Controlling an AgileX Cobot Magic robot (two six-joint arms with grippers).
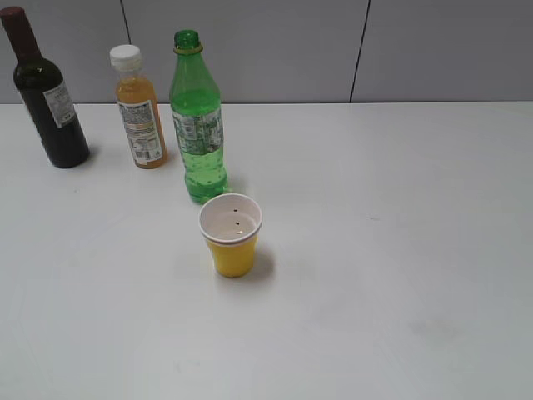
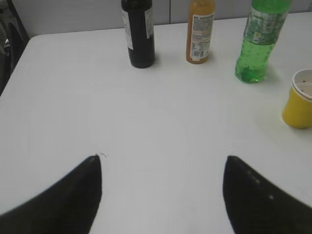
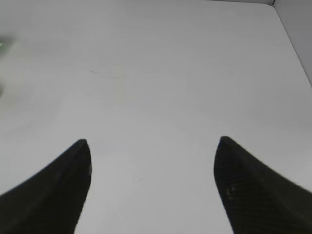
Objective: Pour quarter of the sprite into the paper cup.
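Sprite: upright, far-left part of table, right of orange-juice btl and dark wine btl. Green cap seen on neck.
Paper cup: just near of sprite, slightly right, upright, a few dark specks inside.
Handling (judgement): btl well filled, so fairly heavy; thin plastic gives if squeezed hard, smooth & likely slippy. Cup light, tips easily.
Grip spot (judgement): mid-body at label, below the shoulder; keep off neck.
Left gripper: jaws wide apart, nothing between them, over bare table, in front of the btls.
Right gripper: jaws wide apart, empty, over bare table; task items not clearly in its view.
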